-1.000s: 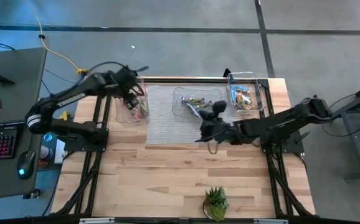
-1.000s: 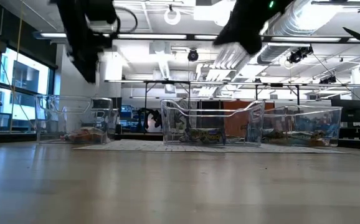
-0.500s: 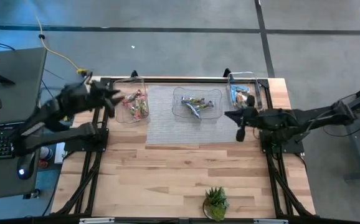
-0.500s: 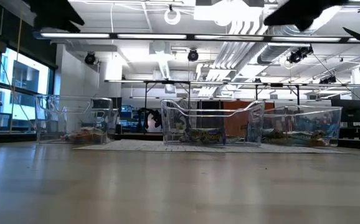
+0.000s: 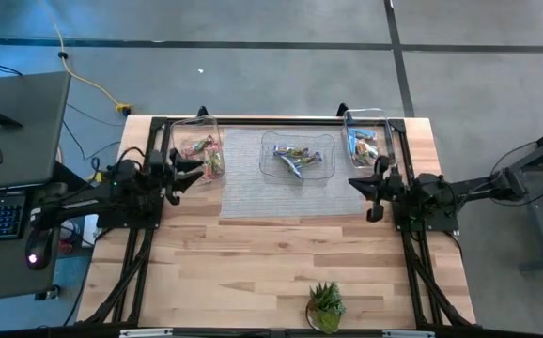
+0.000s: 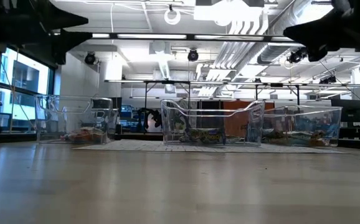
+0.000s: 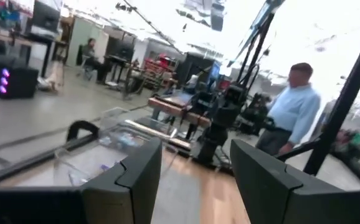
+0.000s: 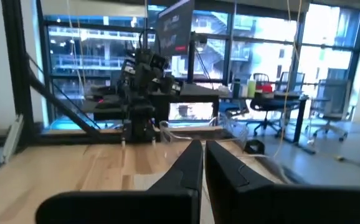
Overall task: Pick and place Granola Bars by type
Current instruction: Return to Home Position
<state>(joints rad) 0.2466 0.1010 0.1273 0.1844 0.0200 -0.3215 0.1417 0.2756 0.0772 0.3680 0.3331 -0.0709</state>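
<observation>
Both arms have swung back off the bins to the table's sides: my left gripper (image 5: 179, 171) has its fingers spread, my right gripper (image 5: 372, 185) has them pressed together, and both are empty. The shiny Granola Bars (image 5: 295, 157) lie sorted in three clear bins (image 5: 199, 124), near my fingertips but apart from them.

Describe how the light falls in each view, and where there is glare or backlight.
High view: even light, soft shadows on the table. Low view: bright ceiling lamps turn the left arm and right arm into dark silhouettes. Left wrist view: white glare beyond the open left claw. Right wrist view: daylit windows behind the shut right claw, which looks dark.
</observation>
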